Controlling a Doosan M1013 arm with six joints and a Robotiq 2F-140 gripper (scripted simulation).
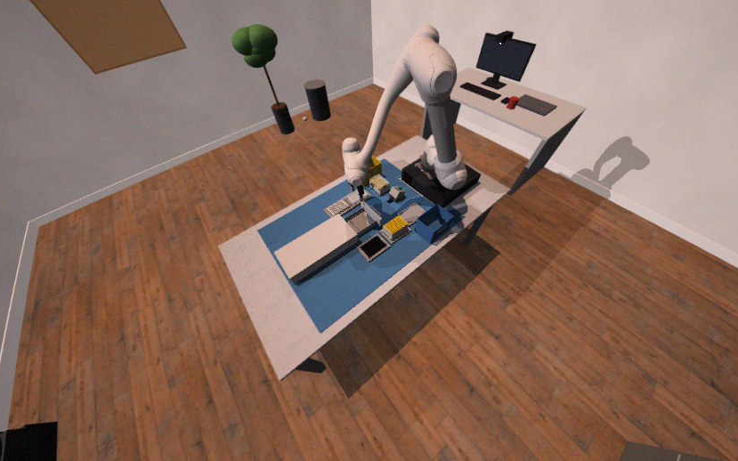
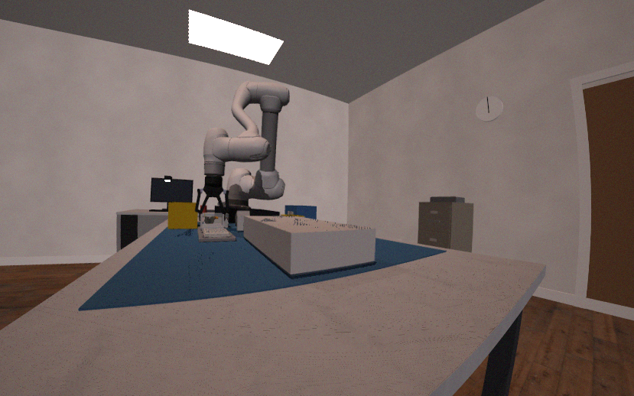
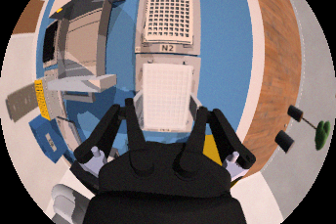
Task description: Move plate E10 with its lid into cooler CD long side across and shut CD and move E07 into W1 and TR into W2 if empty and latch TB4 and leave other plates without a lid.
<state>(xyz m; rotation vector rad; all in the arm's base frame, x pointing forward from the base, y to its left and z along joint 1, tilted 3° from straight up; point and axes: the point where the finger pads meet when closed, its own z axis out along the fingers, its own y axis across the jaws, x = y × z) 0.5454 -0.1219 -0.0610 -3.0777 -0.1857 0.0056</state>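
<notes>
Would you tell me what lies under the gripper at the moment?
A clear assay plate in its nest, with the fingers at either side. Its near end and the nest floor are covered.

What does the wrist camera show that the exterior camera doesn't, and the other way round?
Wrist only: the N2 label and the grid of wells on the white plate beyond the fingers of the end effector. Exterior only: the whole arm, a wall clock and a grey cabinet. Both: the blue mat and the yellow bin.
</notes>
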